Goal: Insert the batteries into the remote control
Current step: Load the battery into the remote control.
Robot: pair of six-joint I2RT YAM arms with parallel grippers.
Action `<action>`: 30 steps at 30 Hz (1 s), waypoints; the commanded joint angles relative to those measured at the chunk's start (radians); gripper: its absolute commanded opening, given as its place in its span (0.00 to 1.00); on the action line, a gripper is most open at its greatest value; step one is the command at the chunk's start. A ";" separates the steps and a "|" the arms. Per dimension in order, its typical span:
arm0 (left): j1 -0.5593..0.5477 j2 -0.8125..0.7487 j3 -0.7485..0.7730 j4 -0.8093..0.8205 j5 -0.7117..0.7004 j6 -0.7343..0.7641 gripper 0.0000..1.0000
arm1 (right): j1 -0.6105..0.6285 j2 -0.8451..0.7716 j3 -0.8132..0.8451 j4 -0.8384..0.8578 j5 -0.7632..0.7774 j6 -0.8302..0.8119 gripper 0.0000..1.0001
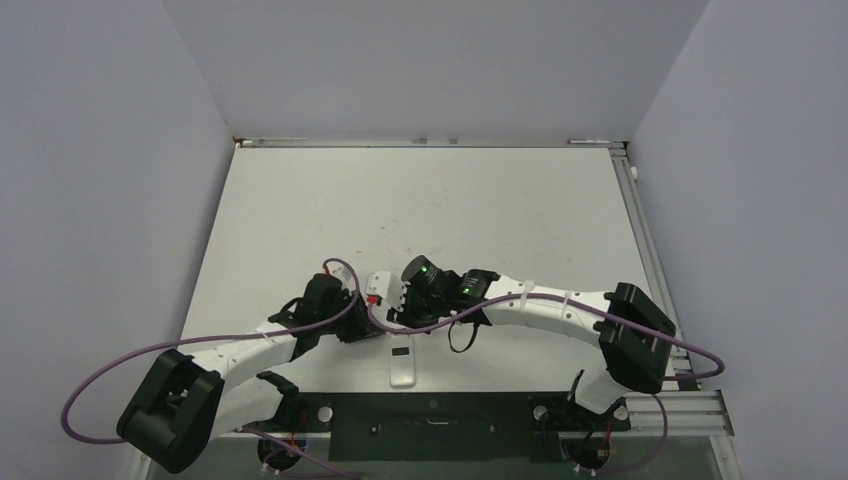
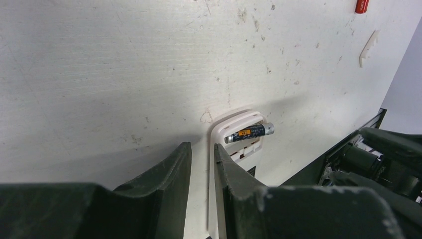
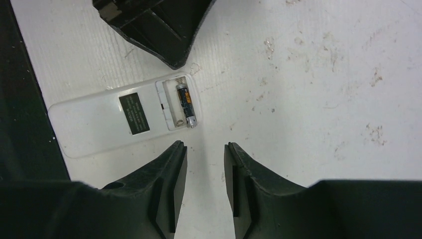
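Observation:
The white remote control [image 3: 107, 119] lies back up on the table, its battery compartment uncovered. One dark battery [image 3: 186, 105] with an orange label rests in the outer slot, and the slot beside it is bare. In the left wrist view the battery [image 2: 249, 133] sits slightly askew, its metal end poking past the remote control [image 2: 239, 149]. My left gripper [image 2: 203, 145] hovers at the remote's long edge, its jaws a narrow gap apart with table and the remote's edge showing between them. My right gripper [image 3: 205, 144] is open and empty, just short of the compartment end. From above, the remote control [image 1: 404, 365] shows below both wrists.
A small red item [image 2: 362, 6] and a thin white plastic piece [image 2: 368, 48] lie farther off on the table. A black base plate [image 1: 430, 425] runs along the near edge. Metal rails [image 1: 640, 230] border the right side, and walls close in on three sides.

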 commanded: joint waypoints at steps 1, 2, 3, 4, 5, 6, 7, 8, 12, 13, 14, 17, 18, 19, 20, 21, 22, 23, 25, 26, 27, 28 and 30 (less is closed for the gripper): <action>0.006 -0.025 0.001 0.007 0.018 0.017 0.20 | -0.020 -0.089 -0.061 0.090 0.068 0.118 0.34; 0.006 -0.026 0.001 0.007 0.021 0.017 0.20 | -0.021 -0.101 -0.076 0.095 0.083 0.137 0.34; 0.007 -0.028 0.001 0.007 0.025 0.016 0.20 | -0.022 -0.117 -0.091 0.102 0.102 0.156 0.34; 0.006 -0.028 0.000 0.007 0.028 0.015 0.20 | -0.022 -0.131 -0.105 0.111 0.118 0.178 0.34; 0.007 -0.028 0.000 0.007 0.035 0.015 0.20 | -0.023 -0.153 -0.123 0.121 0.130 0.205 0.34; 0.007 -0.027 -0.003 0.007 0.040 0.014 0.20 | -0.025 -0.167 -0.134 0.132 0.147 0.236 0.34; 0.007 -0.025 -0.006 0.007 0.046 0.013 0.20 | -0.027 -0.176 -0.139 0.138 0.166 0.286 0.34; 0.007 -0.022 -0.007 0.010 0.052 0.011 0.20 | -0.032 -0.185 -0.139 0.138 0.185 0.326 0.34; 0.007 -0.006 -0.017 0.030 0.068 0.000 0.20 | -0.044 -0.213 -0.176 0.181 0.261 0.471 0.34; 0.007 -0.002 -0.018 0.035 0.070 -0.003 0.20 | -0.046 -0.225 -0.199 0.213 0.280 0.517 0.34; 0.007 0.002 -0.020 0.040 0.072 -0.005 0.20 | -0.049 -0.239 -0.225 0.250 0.285 0.556 0.33; 0.007 0.009 -0.027 0.050 0.075 -0.012 0.19 | -0.061 -0.266 -0.286 0.339 0.274 0.647 0.27; 0.007 0.012 -0.029 0.053 0.073 -0.013 0.18 | -0.065 -0.268 -0.291 0.354 0.264 0.669 0.25; 0.007 0.013 -0.029 0.055 0.072 -0.015 0.18 | -0.069 -0.267 -0.300 0.366 0.249 0.685 0.22; 0.007 0.014 -0.031 0.057 0.069 -0.015 0.18 | -0.074 -0.266 -0.306 0.381 0.230 0.703 0.20; 0.007 0.017 -0.031 0.059 0.068 -0.016 0.18 | -0.077 -0.261 -0.313 0.397 0.206 0.718 0.19; 0.007 0.018 -0.031 0.061 0.067 -0.017 0.17 | -0.080 -0.258 -0.320 0.424 0.178 0.731 0.19; 0.007 0.018 -0.031 0.062 0.066 -0.018 0.18 | -0.081 -0.254 -0.326 0.445 0.161 0.748 0.20; 0.007 0.020 -0.030 0.063 0.066 -0.018 0.18 | -0.084 -0.243 -0.335 0.472 0.147 0.783 0.20; 0.007 0.019 -0.027 0.062 0.067 -0.020 0.17 | -0.086 -0.235 -0.336 0.481 0.149 0.799 0.19; 0.007 0.016 -0.027 0.060 0.066 -0.018 0.17 | -0.089 -0.231 -0.339 0.488 0.147 0.807 0.16; 0.007 0.011 -0.027 0.057 0.066 -0.018 0.17 | -0.090 -0.227 -0.342 0.496 0.146 0.816 0.15; 0.007 -0.001 -0.027 0.048 0.062 -0.019 0.17 | -0.091 -0.216 -0.347 0.509 0.143 0.830 0.14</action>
